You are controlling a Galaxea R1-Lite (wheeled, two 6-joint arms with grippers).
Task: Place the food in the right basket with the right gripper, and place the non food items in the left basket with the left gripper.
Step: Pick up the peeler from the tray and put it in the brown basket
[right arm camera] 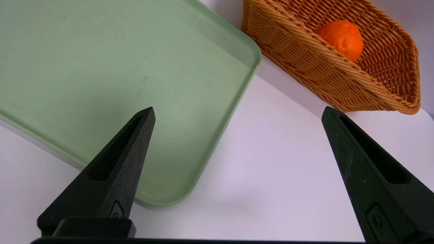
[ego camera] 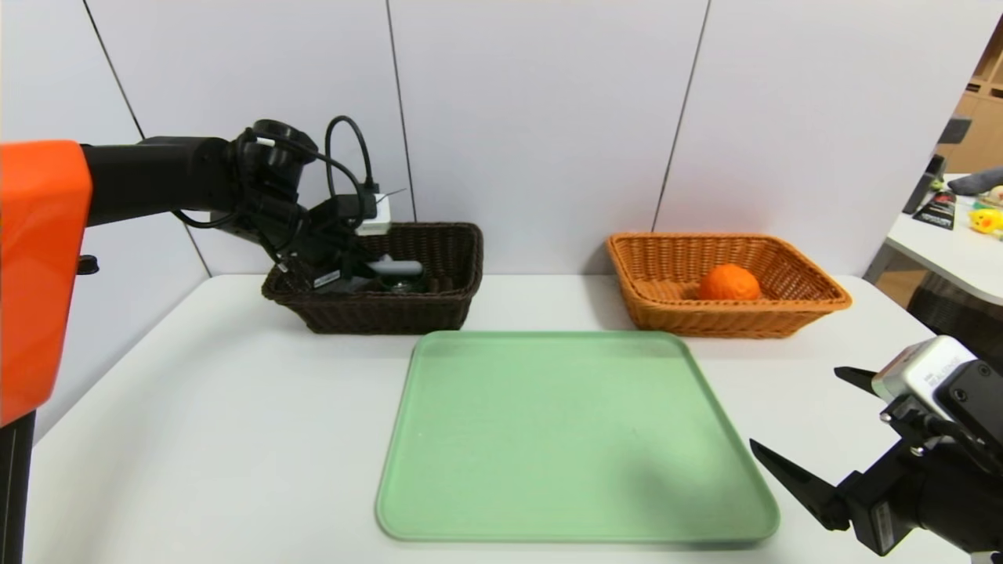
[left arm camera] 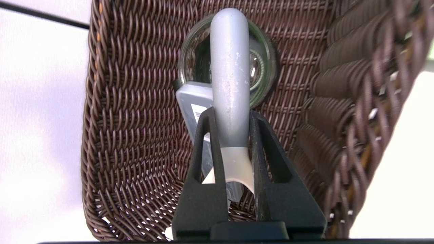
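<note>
Inside left basket [left arm camera: 135,142], left end effector [left arm camera: 232,112] grips peeler [left arm camera: 230,67].

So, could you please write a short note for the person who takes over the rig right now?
Left pincer: shut on the grey-handled white peeler, inside the dark brown wicker basket, above the round glass dish and flat grey bar.
Right pincer: open, empty, parked near the green plastic tray.
Done: bumpy orange fruit lies in the orange-tan wicker basket.
Left: release the peeler.
</note>
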